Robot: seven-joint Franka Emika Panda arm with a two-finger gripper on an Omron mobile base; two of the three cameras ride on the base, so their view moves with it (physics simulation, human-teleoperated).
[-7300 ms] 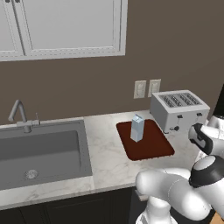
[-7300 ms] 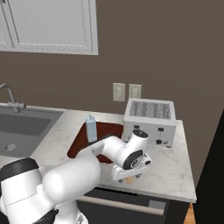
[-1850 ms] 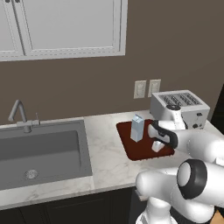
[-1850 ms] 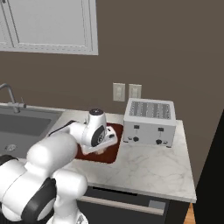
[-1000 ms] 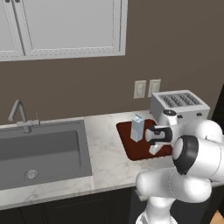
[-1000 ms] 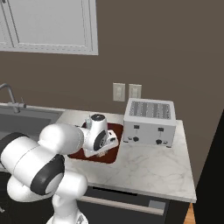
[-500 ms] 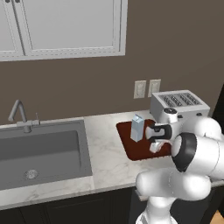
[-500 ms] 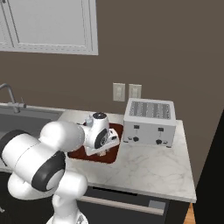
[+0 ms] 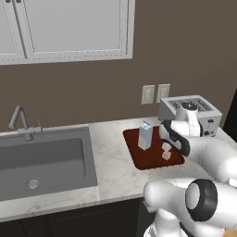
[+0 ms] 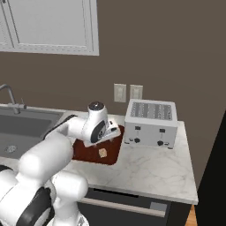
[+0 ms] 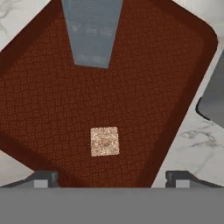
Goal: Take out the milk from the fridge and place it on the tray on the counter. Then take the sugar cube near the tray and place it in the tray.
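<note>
On the tray: the sugar cube (image 11: 104, 141) lies flat on the patterned floor of the tray (image 11: 39, 87), near the tray's front edge and apart from its rim — you can also see it in the left base view (image 9: 166, 155).
Milk: the milk (image 9: 145, 135) stands upright on the tray, toward the tray's back-left part, well apart from the cube.
Gripper: the gripper (image 11: 111, 178) hangs straight above the tray with its fingers spread wide; the cube sits between the two fingertips (image 11: 42, 177) in the hand view, touching neither, so you're holding nothing.
Step in hand: by how things lie, this looks like the release of the cube — the last placing the task asks for. Both task things rest on the tray.
Tray's place: on the counter (image 9: 111, 157), just left of the toaster (image 10: 151, 122) and right of the sink (image 9: 41, 159).
Next move: lift the hand straight up from the tray (no sideways drift, since the milk stands close behind the wrist) and clear the toaster as you pull back.
Risk: a low retreat could nudge the cube or tip the carton.
</note>
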